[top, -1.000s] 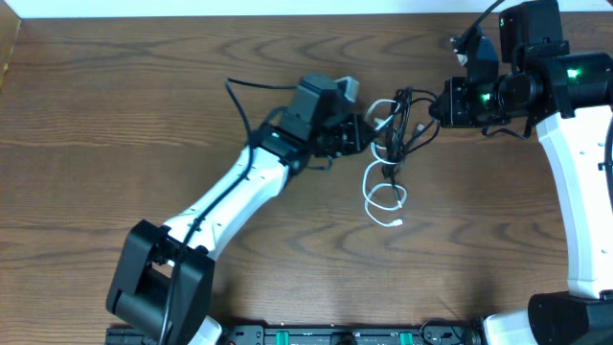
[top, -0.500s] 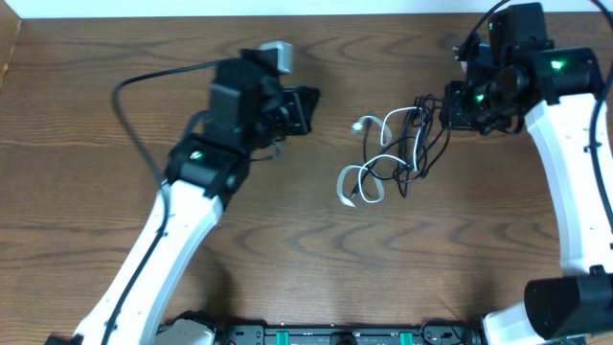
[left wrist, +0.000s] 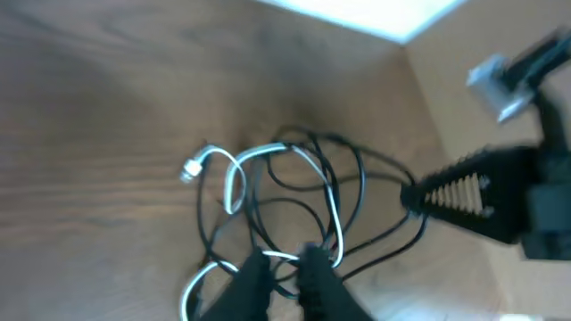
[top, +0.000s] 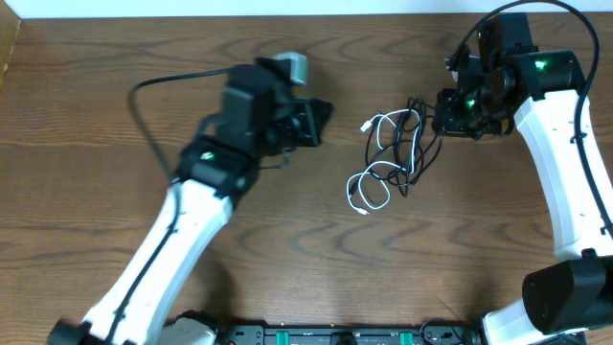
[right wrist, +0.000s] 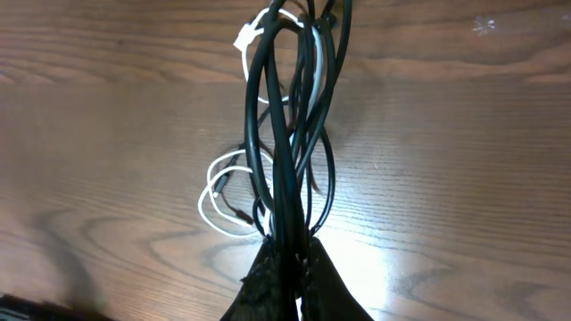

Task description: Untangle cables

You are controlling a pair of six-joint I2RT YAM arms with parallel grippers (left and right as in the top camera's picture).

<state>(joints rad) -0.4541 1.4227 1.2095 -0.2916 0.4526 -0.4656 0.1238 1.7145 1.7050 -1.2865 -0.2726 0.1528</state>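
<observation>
The right gripper [right wrist: 287, 267] clamps the black cables [right wrist: 284, 160]; the white cable [top: 368, 190] loops among them in the air. The left gripper [top: 321, 123] stands apart; blur obscures its jaw gap.

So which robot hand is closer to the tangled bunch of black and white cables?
Right. The right gripper is shut on the black strands at the right edge of the bunch; the left gripper is off to its left, not touching.

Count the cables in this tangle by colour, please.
black cables: 2, as far as the tangle lets me tell
white cable: 1
total: 3
</observation>
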